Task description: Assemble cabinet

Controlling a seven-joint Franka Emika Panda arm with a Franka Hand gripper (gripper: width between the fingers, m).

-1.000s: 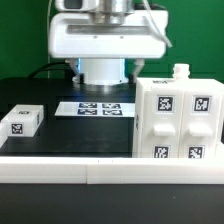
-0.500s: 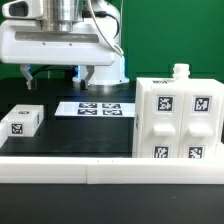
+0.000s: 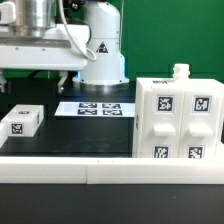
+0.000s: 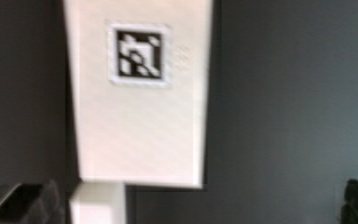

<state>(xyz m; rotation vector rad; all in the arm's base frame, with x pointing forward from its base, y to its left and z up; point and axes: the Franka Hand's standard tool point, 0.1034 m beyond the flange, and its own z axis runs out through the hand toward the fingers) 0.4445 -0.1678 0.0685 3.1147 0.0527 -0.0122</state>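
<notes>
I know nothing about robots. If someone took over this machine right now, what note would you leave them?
The gripper is open and empty, jaws spread wide above the table.
The cabinet stands upright at the exterior view's right, clear of the arm.
The small white block lies loose at the exterior view's left; the tagged white piece in the wrist view is probably it.
Done: nothing picked up yet.
Left: grasp the loose piece, likely next, and fit it to the cabinet.

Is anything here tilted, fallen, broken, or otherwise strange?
Nothing stands out. The cabinet stands upright at the exterior view's right, the small white block lies flat at its left, and the marker board lies flat between them.
</notes>
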